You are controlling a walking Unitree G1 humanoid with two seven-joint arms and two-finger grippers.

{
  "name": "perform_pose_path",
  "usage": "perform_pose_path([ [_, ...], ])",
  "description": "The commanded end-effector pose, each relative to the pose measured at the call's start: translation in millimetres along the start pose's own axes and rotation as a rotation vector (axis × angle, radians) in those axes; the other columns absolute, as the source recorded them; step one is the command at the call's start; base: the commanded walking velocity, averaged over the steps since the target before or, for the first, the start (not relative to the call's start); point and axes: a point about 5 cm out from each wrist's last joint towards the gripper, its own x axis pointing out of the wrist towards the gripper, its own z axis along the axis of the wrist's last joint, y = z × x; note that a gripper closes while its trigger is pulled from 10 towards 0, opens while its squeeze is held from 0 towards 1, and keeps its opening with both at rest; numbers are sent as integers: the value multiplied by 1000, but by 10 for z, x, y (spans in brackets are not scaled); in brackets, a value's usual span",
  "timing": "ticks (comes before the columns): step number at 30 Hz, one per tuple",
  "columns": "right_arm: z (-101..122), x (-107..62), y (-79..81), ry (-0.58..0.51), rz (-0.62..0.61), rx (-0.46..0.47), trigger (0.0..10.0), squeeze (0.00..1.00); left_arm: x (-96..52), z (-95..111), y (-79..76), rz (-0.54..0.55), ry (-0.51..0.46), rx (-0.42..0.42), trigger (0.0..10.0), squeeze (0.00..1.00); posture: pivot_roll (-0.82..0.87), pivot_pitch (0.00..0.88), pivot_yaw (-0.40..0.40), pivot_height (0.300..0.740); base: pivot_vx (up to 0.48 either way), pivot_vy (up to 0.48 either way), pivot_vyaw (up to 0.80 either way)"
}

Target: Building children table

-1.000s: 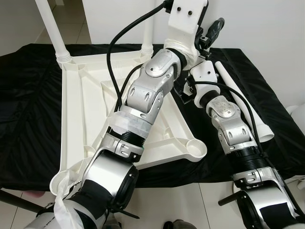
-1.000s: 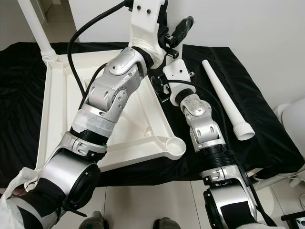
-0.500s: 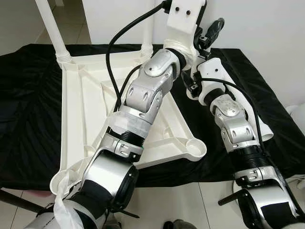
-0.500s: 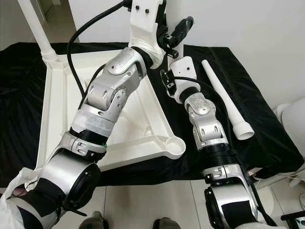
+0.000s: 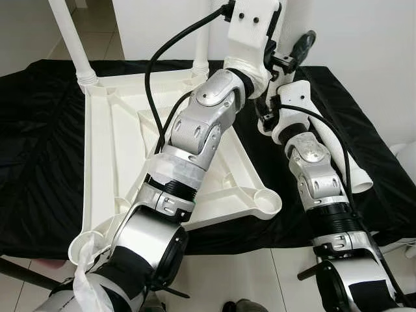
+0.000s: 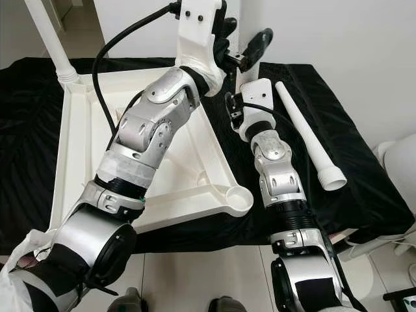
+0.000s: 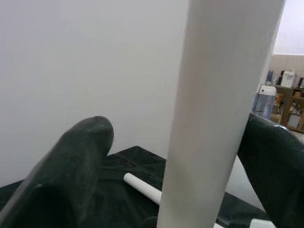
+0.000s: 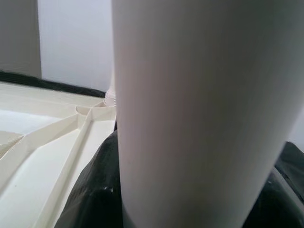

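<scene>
Staying open is what my left gripper (image 7: 190,156) is doing: in its wrist view my two black fingers (image 7: 71,161) are spreading either side of an upright white leg (image 7: 218,104), without holding it. In the eye views this arm is reaching up to the top of the frame, right of centre, over the black cloth beside the tabletop, where that leg (image 5: 201,39) is upright, not in a socket.

Right gripper (image 8: 190,209): I am holding it up close to the same leg (image 8: 199,109), whose white shaft is covering most of the wrist picture with dark fingers at its foot; I cannot tell how far they are open. My right forearm (image 6: 276,169) is lying along the tabletop's right edge.

Upside down on a black cloth (image 5: 39,130), the tabletop is showing its ribs. Another leg (image 5: 71,39) is rising at upper left. An empty socket (image 5: 266,201) is sitting at the near right corner. One loose leg (image 6: 309,136) is lying on the cloth at right.
</scene>
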Motion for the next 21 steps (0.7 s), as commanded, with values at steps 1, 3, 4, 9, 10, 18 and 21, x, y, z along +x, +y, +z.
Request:
perform_pose_path([
  [1,1,-25,-51,-2,-38,30,10000,0,-7,-10,-74,-26,-7,-32,10000,1000,45,0,-43,740,0,0,0],
  [3,-18,-44,-71,2,-70,73,10000,0,-16,-13,-58,-21,-6,-42,10000,0,45,0,-43,740,0,0,0],
  [4,-18,-44,-71,2,-70,73,10000,0,-16,-13,-58,-21,-6,-42,10000,0,45,0,-43,740,0,0,0],
  [9,-115,-171,-151,21,-178,165,10000,0,-88,-47,66,17,-3,-79,10000,0,44,0,-41,740,0,0,0],
  [10,-115,-171,-151,21,-178,165,10000,0,-88,-47,66,17,-3,-79,10000,0,44,0,-41,740,0,0,0],
  [18,-279,-411,-294,60,-343,234,10000,0,-305,-182,330,94,29,-44,10000,0,38,0,-38,740,0,0,0],
  [21,-302,-455,-297,72,-350,238,10000,0,-355,-243,377,107,59,-19,10000,0,36,0,-37,740,0,0,0],
])
